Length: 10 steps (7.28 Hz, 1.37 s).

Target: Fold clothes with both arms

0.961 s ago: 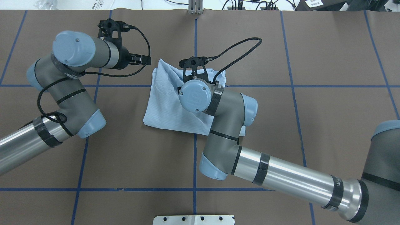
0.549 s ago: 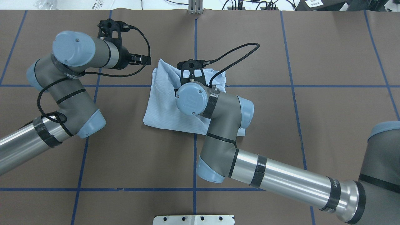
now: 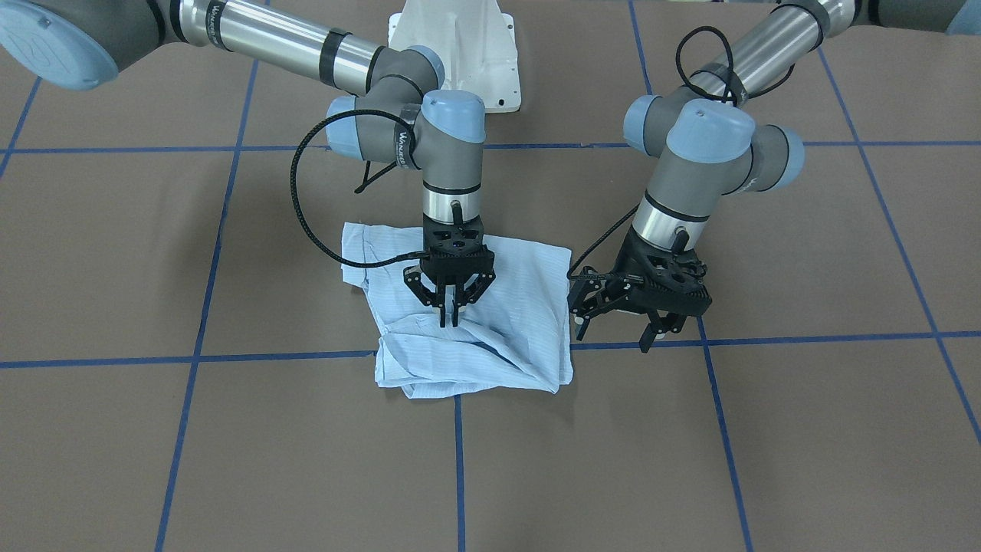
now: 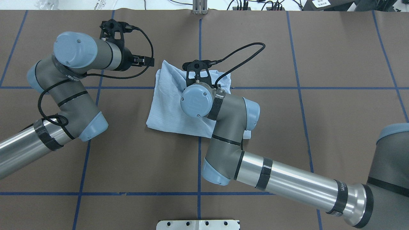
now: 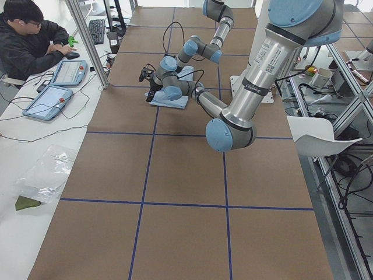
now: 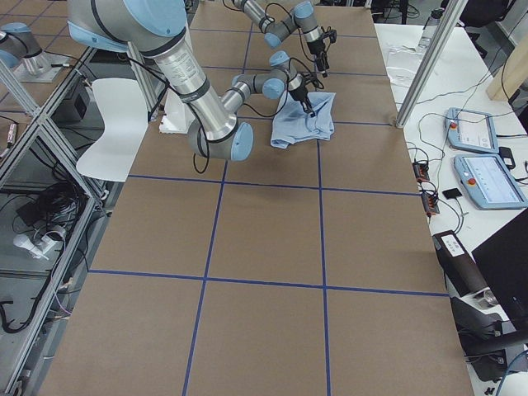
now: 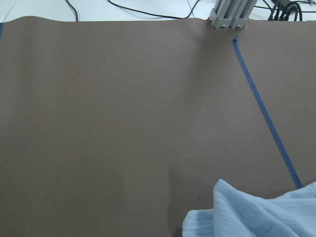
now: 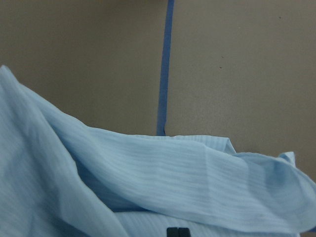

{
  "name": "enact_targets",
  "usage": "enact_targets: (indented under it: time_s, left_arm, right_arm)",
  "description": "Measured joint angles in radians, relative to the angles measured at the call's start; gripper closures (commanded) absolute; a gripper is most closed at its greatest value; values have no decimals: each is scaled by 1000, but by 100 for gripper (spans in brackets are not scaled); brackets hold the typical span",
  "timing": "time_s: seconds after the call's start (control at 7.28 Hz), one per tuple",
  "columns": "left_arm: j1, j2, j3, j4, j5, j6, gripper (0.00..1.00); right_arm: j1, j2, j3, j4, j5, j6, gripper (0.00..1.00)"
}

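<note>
The light blue striped shirt (image 3: 521,307) lies folded into a rough square at the table's middle; it also shows in the overhead view (image 4: 166,102). My right gripper (image 3: 450,318) points down at a slant on the shirt's middle. It is shut. In the right wrist view the shut fingertips (image 8: 177,232) show over the fabric (image 8: 173,173). In the overhead view the right wrist hides that gripper. My left gripper (image 3: 613,330) hangs open and empty just beside the shirt's edge, also seen in the overhead view (image 4: 148,60). The left wrist view shows only a shirt corner (image 7: 256,212).
Brown table cover with blue tape grid lines (image 4: 199,140). The white pedestal base (image 3: 460,46) stands behind the shirt. An aluminium post (image 4: 199,9) is at the far edge and a metal plate (image 4: 198,223) at the near edge. An operator (image 5: 29,35) sits at a side table.
My right wrist has shifted slightly to the left over the shirt, its cable following. The shirt's outline looks the same. The left arm has not moved.
</note>
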Motion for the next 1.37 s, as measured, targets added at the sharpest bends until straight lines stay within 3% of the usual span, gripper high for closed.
enact_targets:
  time_s: [0.55, 0.69, 0.82, 1.1, 1.37]
  left_arm:
    - [0, 0, -1, -1, 0, -19, 0]
    - [0, 1, -1, -1, -1, -19, 0]
    - [0, 1, -2, 0, -2, -18, 0]
    - [-8, 14, -38, 9, -26, -9, 0]
    - [-29, 99, -160, 53, -75, 45, 0]
  right_arm:
    - [57, 22, -32, 3, -9, -16, 100]
    - [64, 35, -35, 5, -2, -13, 80]
    - [81, 46, -35, 7, 30, -8, 2]
    - [139, 51, -32, 6, 151, -9, 1]
    - [219, 18, 4, 0, 340, -16, 1]
